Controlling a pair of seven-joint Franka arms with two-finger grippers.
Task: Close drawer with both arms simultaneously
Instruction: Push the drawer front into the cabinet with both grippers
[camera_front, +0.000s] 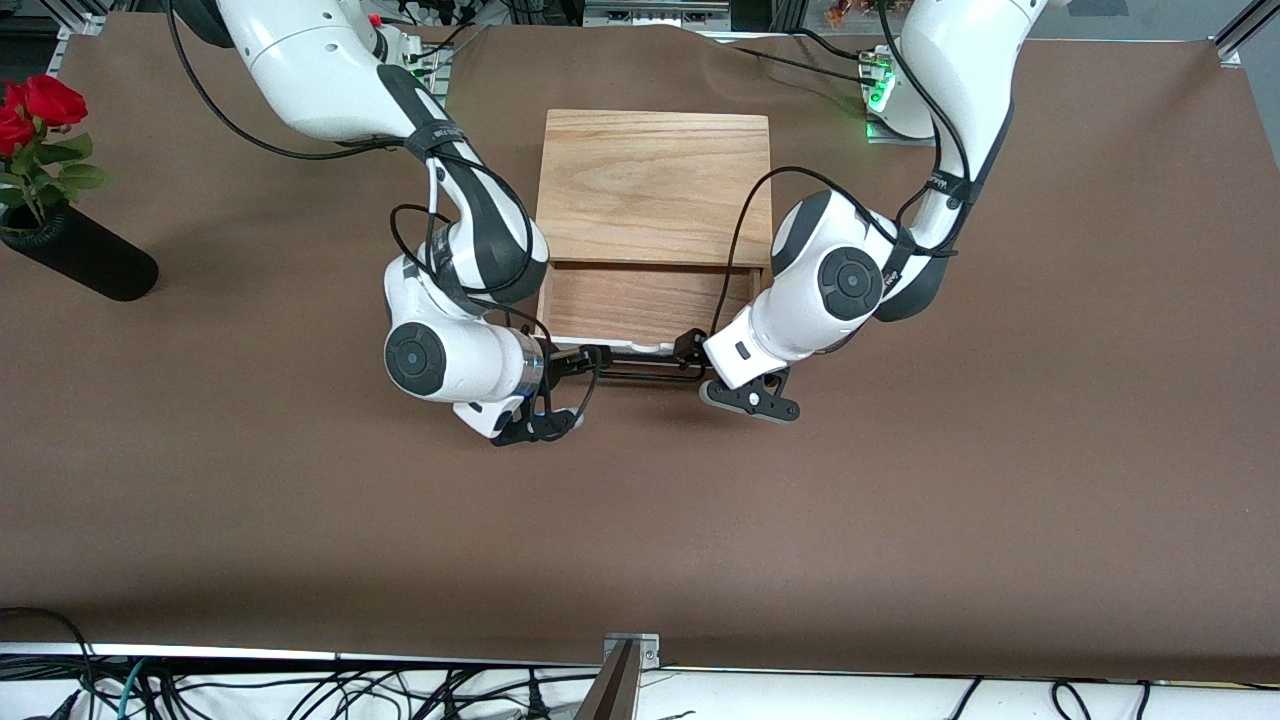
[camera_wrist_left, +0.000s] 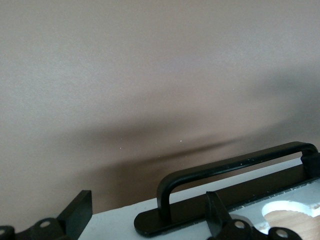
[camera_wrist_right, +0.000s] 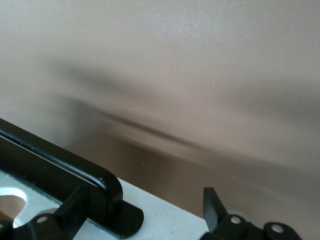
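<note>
Drawer (camera_front: 650, 300) half open; your left gripper (camera_front: 688, 347) and right gripper (camera_front: 590, 357) straddle the handle (camera_front: 640, 374), spread, holding nothing. Push evenly.

Drawer (camera_front: 650, 305) found partly pulled out of oak box (camera_front: 655, 185); tray interior seen bare. Handle (camera_front: 640, 362) flanked at both ends: right gripper (camera_front: 597, 357) at one end, left gripper (camera_front: 690, 347) at other, fingers spread in wrist views. Approach to drawer front crowded by both wrists. Brown table cover (camera_front: 640, 540) nearer front camera unobstructed. Vase with roses (camera_front: 60, 215) noted well apart, at right arm's end.
</note>
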